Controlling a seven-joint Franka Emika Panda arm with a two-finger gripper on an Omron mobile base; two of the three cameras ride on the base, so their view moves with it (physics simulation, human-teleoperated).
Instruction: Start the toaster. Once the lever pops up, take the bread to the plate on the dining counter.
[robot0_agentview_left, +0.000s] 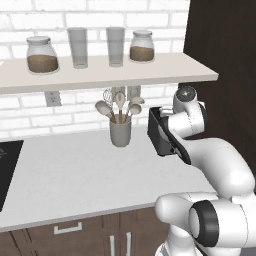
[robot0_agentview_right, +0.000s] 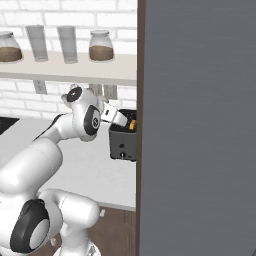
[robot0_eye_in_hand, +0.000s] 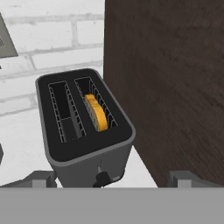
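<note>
The dark toaster (robot0_eye_in_hand: 87, 140) stands on the white counter against a dark brown cabinet side, also seen as toaster (robot0_agentview_right: 123, 142) and toaster (robot0_agentview_left: 159, 134). A golden slice of bread (robot0_eye_in_hand: 96, 112) sits in its right slot, and shows as bread (robot0_agentview_right: 132, 125) from the side; the left slot is empty. A small dark knob (robot0_eye_in_hand: 103, 178) sits low on the near face. My gripper (robot0_eye_in_hand: 113, 180) hovers just above and in front of the toaster, open wide with nothing between its fingertips (robot0_eye_in_hand: 41, 177). The plate and the dining counter are out of view.
A grey utensil cup (robot0_agentview_left: 120, 131) with spoons stands left of the toaster. Above it a shelf (robot0_agentview_left: 100, 75) carries jars and glasses. A black cooktop (robot0_agentview_left: 7, 170) lies at the far left. The tall brown cabinet (robot0_eye_in_hand: 175, 87) walls off the right; a grey panel (robot0_agentview_right: 195, 125) blocks that side.
</note>
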